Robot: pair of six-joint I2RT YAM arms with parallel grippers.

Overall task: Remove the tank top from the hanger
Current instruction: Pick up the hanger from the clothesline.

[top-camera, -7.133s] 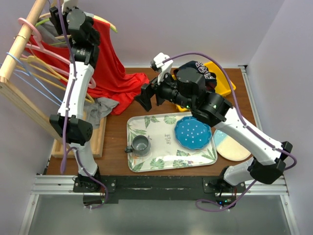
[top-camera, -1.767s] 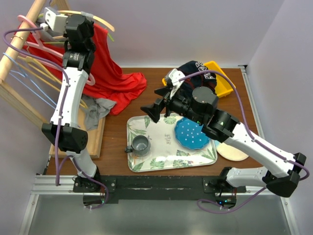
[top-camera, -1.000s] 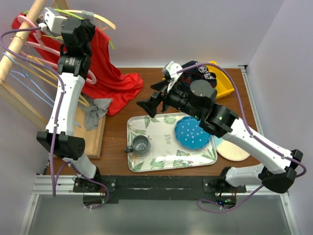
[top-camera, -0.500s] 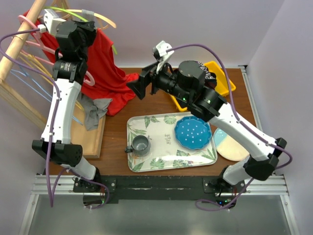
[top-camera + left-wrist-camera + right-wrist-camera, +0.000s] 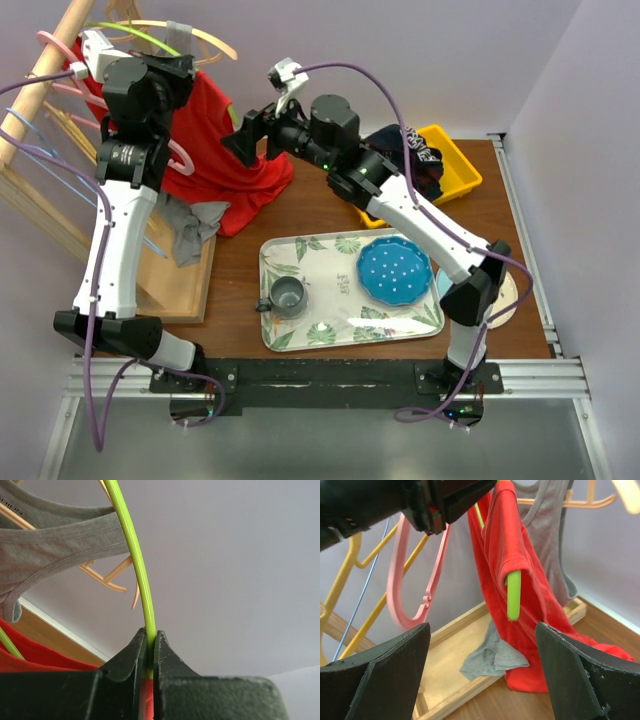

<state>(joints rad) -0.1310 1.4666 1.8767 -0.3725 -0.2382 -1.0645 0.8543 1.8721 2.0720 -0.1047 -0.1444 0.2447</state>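
A red tank top [image 5: 215, 130] hangs on a green hanger [image 5: 130, 22] at the top left, its hem pooled on the table. My left gripper [image 5: 160, 52] is shut on the green hanger [image 5: 135, 560], the wire pinched between the fingers [image 5: 150, 642]. My right gripper [image 5: 238, 140] is open and empty, close in front of the tank top. In the right wrist view the open gripper [image 5: 482, 630] faces the red tank top [image 5: 530, 610] and the hanger's green end [image 5: 513, 595], which pokes out of a strap.
A grey tank top [image 5: 50, 545] hangs on a tan hanger [image 5: 110, 577] beside it. Pink hanger [image 5: 420, 580], wooden rack [image 5: 40, 80], grey cloth [image 5: 195, 225] on the rack's base. Tray [image 5: 300, 340] with mug [image 5: 287, 294] and blue plate [image 5: 395, 270]; yellow bin [image 5: 455, 165].
My right arm has swung from above the tray up and left to the red tank top, still open. My left gripper, holding the hanger, has shifted right.
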